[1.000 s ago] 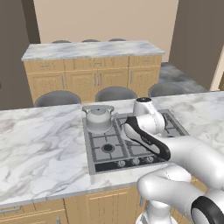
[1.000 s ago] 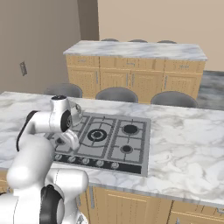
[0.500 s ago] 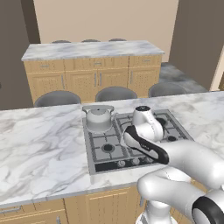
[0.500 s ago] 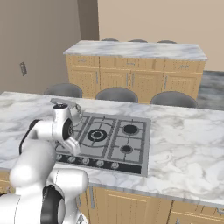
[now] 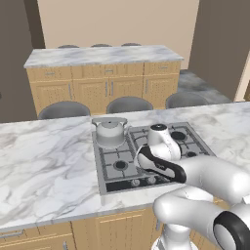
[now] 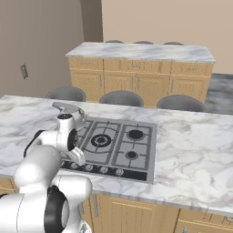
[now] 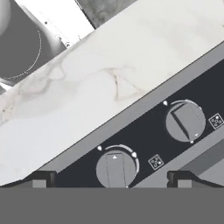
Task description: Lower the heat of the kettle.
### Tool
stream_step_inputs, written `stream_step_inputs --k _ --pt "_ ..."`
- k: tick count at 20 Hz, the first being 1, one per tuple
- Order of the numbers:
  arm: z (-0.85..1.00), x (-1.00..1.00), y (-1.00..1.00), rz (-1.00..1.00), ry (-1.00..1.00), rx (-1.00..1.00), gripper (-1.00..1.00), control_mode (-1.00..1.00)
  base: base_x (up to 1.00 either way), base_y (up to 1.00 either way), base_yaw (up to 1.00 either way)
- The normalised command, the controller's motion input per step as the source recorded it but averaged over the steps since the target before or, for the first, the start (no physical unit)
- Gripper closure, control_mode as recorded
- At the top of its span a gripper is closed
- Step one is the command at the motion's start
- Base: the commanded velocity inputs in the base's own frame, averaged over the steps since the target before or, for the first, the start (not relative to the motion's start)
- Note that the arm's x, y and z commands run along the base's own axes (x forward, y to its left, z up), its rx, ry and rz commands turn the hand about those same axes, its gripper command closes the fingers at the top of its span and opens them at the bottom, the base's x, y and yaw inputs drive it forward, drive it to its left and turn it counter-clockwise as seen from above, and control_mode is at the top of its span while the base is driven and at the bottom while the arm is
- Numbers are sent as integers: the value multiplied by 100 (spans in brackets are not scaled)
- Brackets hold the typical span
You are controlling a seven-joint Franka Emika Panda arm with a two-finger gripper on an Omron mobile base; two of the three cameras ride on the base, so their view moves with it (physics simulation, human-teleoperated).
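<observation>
Over cooktop (image 5: 149,151) front panel, gripper (image 7: 114,178) is held w/ fingers apart astride a knob (image 7: 116,168); kettle (image 5: 110,132) at rear-left burner.

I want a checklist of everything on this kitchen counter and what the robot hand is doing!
Surface: marble counter with a grey gas cooktop set in it.
Job's things: kettle sits upright on the rear-left burner; two control knobs, one between the fingertips, another beside it.
Clutter: nothing seen.
Grippers: gripper open, low over the knob strip, touching nothing.
Cables: nothing seen.
Surroundings: three grey stools behind the counter; second marble-topped wooden island farther back.
</observation>
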Motion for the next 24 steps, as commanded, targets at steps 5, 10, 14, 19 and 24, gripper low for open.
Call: stream_step_inputs --k 5,10,14,19,24 --pt "-12 0 0 2 0 0 -100 -100 0 0 0" --pt "-7 -5 0 2 0 0 -100 -100 0 0 0" --pt "-13 0 0 0 0 0 -100 -100 0 0 0" --pt "-16 0 0 0 0 0 -100 -100 0 0 0" --pt "-23 -2 0 1 -1 0 -100 -100 0 0 0"
